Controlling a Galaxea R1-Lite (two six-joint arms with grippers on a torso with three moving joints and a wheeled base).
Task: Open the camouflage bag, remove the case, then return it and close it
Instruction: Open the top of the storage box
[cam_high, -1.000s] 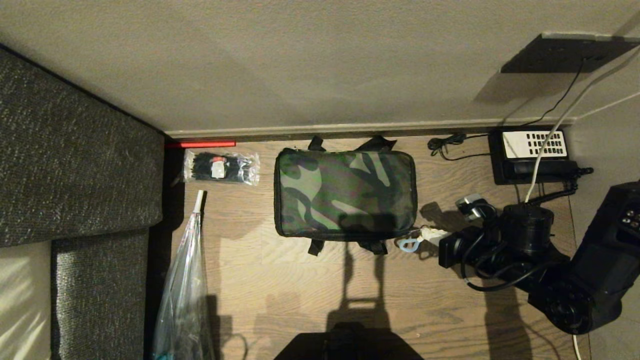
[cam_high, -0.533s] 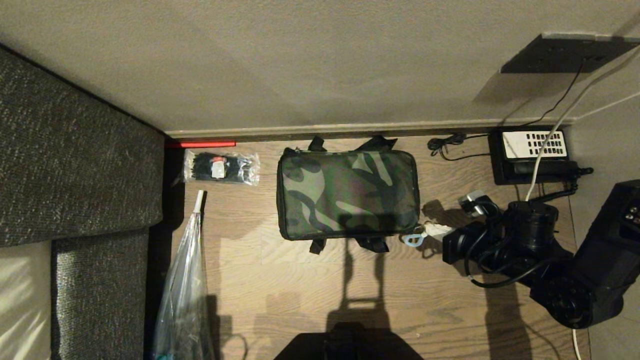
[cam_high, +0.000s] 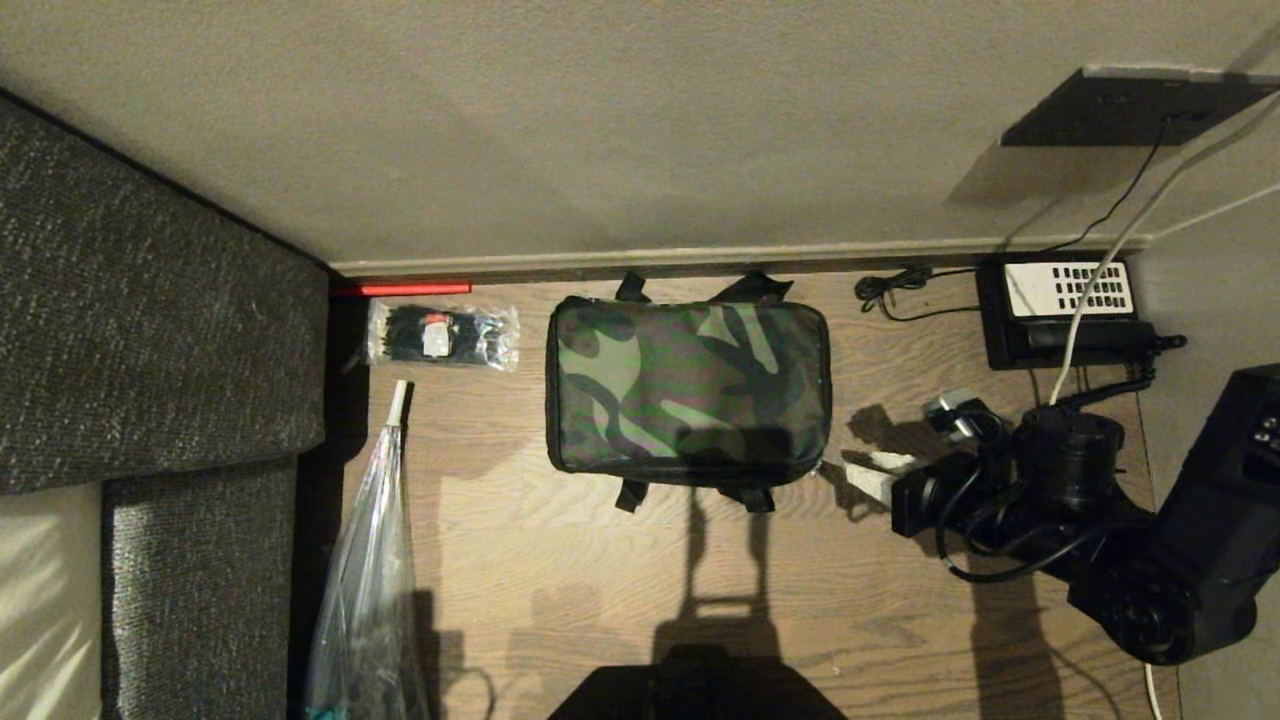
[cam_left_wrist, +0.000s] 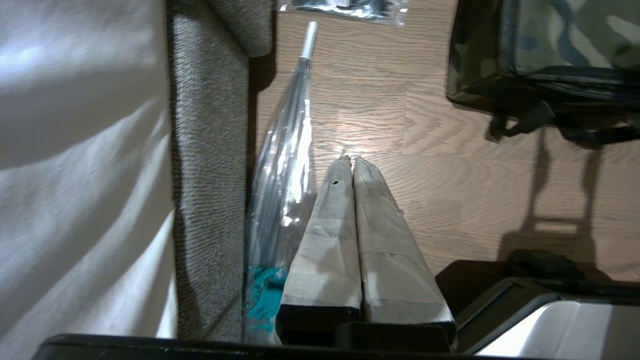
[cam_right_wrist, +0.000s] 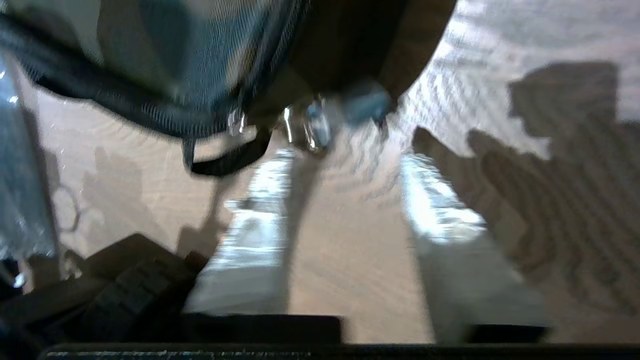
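Note:
The camouflage bag (cam_high: 690, 390) lies flat on the wooden floor with its lid down; its corner also shows in the left wrist view (cam_left_wrist: 560, 45). The case is hidden. My right gripper (cam_high: 872, 470) hovers just off the bag's near right corner, open, with only floor between its white fingers (cam_right_wrist: 440, 215). In the right wrist view the gripper (cam_right_wrist: 350, 160) points at the bag's corner (cam_right_wrist: 200, 60), where a blue zipper pull (cam_right_wrist: 367, 105) and metal sliders hang free just past the fingertips. My left gripper (cam_left_wrist: 350, 162) is shut and parked over the floor near the sofa.
A black telephone (cam_high: 1065, 310) with cables sits by the wall at the right. A clear packet of black ties (cam_high: 443, 335) lies left of the bag. A clear folded umbrella (cam_high: 370, 560) rests along the grey sofa (cam_high: 150, 350). The skirting (cam_high: 700, 262) runs behind the bag.
The right gripper was shut on the blue zipper pull and has now opened and let it go. The bag, tugged slightly right half a second ago, has settled back left.

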